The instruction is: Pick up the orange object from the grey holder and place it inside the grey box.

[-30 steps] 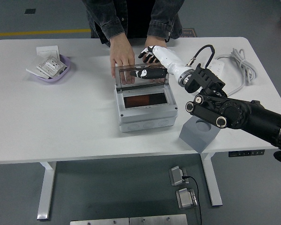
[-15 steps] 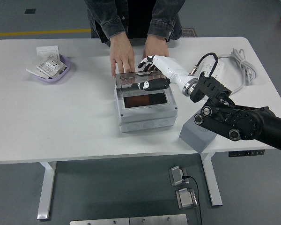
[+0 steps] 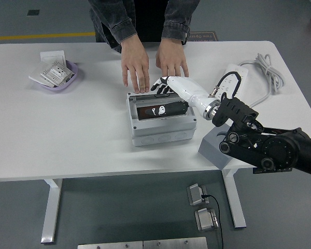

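The right hand (image 3: pixel 168 85) is laid over the box's (image 3: pixel 159 120) far edge, fingers (image 3: pixel 160 86) relaxed and empty. Something reddish is seen inside through the lid, probably the orange object (image 3: pixel 158 111). The holder (image 3: pixel 217 148) stands empty beside it. A person's hands (image 3: pixel 135 65) rest flat on the desk (image 3: pixel 67 129) behind.

Greys, white and black across the white rectangular table (image 3: pixel 67 129).

The light grey plastic box (image 3: pixel 158 128) has a dark, glossy window panel with a reddish-orange tint showing through it. The robot's right hand (image 3: pixel 168 84) has a white shell and black fingers on a black arm. The slanted block holder (image 3: pixel 217 148) is mid grey. A pale lilac shallow bowl (image 3: pixel 67 80) holds white and grey patterned packets. The person's sleeves (image 3: pixel 116 21) are dark charcoal denim. A white power strip (image 3: pixel 238 72) trails a white cable.
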`<act>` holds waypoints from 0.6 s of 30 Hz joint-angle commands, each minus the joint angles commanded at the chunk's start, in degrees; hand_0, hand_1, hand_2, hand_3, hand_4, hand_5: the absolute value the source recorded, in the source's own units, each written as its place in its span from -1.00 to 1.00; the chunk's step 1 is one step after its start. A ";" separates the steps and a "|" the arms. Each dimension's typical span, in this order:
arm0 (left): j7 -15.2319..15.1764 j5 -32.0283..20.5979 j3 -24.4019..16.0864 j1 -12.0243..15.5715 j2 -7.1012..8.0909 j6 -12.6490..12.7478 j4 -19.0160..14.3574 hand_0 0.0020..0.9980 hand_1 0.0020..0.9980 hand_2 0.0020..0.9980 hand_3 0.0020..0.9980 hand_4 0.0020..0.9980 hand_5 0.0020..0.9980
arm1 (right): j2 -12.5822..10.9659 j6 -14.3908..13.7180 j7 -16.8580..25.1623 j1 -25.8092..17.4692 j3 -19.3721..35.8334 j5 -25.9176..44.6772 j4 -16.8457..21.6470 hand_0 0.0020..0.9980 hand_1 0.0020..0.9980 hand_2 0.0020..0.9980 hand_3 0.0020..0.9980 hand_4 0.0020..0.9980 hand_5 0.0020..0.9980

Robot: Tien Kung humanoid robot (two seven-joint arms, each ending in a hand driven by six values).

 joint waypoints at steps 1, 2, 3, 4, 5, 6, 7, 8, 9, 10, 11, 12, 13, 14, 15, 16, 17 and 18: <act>0.03 0.18 -0.18 0.01 0.00 0.00 0.00 0.38 0.46 0.35 0.62 0.34 -0.79 | -0.20 -0.01 -0.07 -0.29 0.06 -0.25 0.48 0.19 0.16 0.28 0.40 1.00 0.28; 0.05 0.26 -0.25 0.02 0.00 0.00 0.00 0.38 0.46 0.35 0.62 0.34 -0.79 | -0.38 -0.03 -0.14 -0.55 0.13 -0.45 0.88 0.19 0.16 0.28 0.40 1.00 0.28; 0.04 0.26 -0.26 0.02 -0.01 0.00 0.00 0.38 0.46 0.35 0.62 0.34 -0.79 | -0.51 -0.03 -0.18 -0.74 0.19 -0.58 1.15 0.19 0.16 0.28 0.40 1.00 0.28; 0.06 0.36 -0.38 0.01 -0.03 0.00 0.00 0.38 0.46 0.35 0.62 0.34 -0.79 | -0.63 -0.06 -0.19 -1.00 0.26 -0.64 1.36 0.19 0.16 0.28 0.40 1.00 0.28; 0.06 0.39 -0.43 0.00 -0.06 -0.01 0.00 0.38 0.46 0.35 0.62 0.34 -0.79 | -0.73 -0.08 -0.19 -1.24 0.31 -0.68 1.50 0.19 0.16 0.28 0.40 1.00 0.28; 0.03 0.24 -0.26 -0.01 -0.09 -0.01 0.00 0.38 0.46 0.35 0.62 0.34 -0.79 | -0.79 -0.07 -0.18 -1.46 0.36 -0.69 1.56 0.19 0.16 0.28 0.41 1.00 0.28; 0.01 0.14 -0.16 -0.02 -0.12 -0.02 0.00 0.38 0.46 0.35 0.62 0.34 -0.79 | -0.82 -0.06 -0.18 -1.59 0.42 -0.70 1.55 0.19 0.16 0.28 0.41 1.00 0.28; -0.02 0.05 -0.06 -0.04 -0.16 -0.02 0.00 0.38 0.46 0.35 0.62 0.34 -0.79 | -0.87 -0.03 -0.21 -1.76 0.65 -0.78 1.47 0.19 0.16 0.28 0.41 1.00 0.28; -0.05 -0.03 0.02 -0.05 -0.19 -0.03 0.00 0.38 0.46 0.35 0.62 0.34 -0.79 | -0.93 0.00 -0.23 -1.88 0.90 -0.83 1.42 0.19 0.16 0.28 0.41 1.00 0.28; -0.04 0.04 -0.06 -0.06 -0.21 -0.03 0.00 0.38 0.46 0.35 0.62 0.34 -0.79 | -1.05 0.03 -0.28 -1.99 1.26 -0.94 1.40 0.19 0.16 0.28 0.41 1.00 0.28; -0.02 0.18 -0.21 -0.07 -0.23 -0.03 0.00 0.38 0.46 0.35 0.62 0.34 -0.79 | -1.18 0.06 -0.35 -2.10 1.70 -1.08 1.38 0.19 0.16 0.28 0.41 1.00 0.28; 0.02 0.42 -0.43 -0.07 -0.24 -0.04 0.00 0.38 0.46 0.35 0.61 0.34 -0.79 | -1.46 0.16 -0.49 -2.30 2.56 -1.38 1.44 0.19 0.16 0.28 0.41 1.00 0.30; 0.09 0.76 -0.78 -0.07 -0.25 -0.05 0.00 0.38 0.46 0.35 0.61 0.34 -0.79 | -1.76 0.28 -0.67 -2.56 3.54 -1.77 1.54 0.19 0.16 0.28 0.41 1.00 0.30; 0.15 1.06 -1.09 -0.07 -0.25 -0.05 0.00 0.38 0.46 0.35 0.61 0.34 -0.79 | -2.05 0.41 -0.86 -2.84 4.49 -2.22 1.69 0.19 0.16 0.28 0.41 1.00 0.30; 0.19 1.26 -1.30 -0.06 -0.26 -0.06 0.00 0.38 0.46 0.35 0.61 0.34 -0.79 | -2.38 0.64 -1.13 -3.28 5.51 -2.80 1.94 0.19 0.16 0.28 0.41 1.00 0.30; 0.24 1.45 -1.50 -0.05 -0.27 -0.06 0.00 0.38 0.46 0.35 0.61 0.34 -0.79 | -2.74 0.92 -1.47 -3.83 6.64 -3.49 2.24 0.19 0.16 0.28 0.41 1.00 0.30; 0.33 1.85 -1.91 -0.03 -0.29 -0.08 0.00 0.38 0.46 0.35 0.61 0.34 -0.79 | -3.19 1.38 -2.02 -4.78 8.19 -4.61 2.75 0.19 0.16 0.28 0.41 1.00 0.30; 0.40 2.11 -2.15 0.00 -0.31 -0.09 0.00 0.38 0.46 0.35 0.60 0.34 -0.79 | -3.50 1.72 -2.42 -5.52 9.48 -5.47 3.15 0.19 0.16 0.28 0.41 1.00 0.31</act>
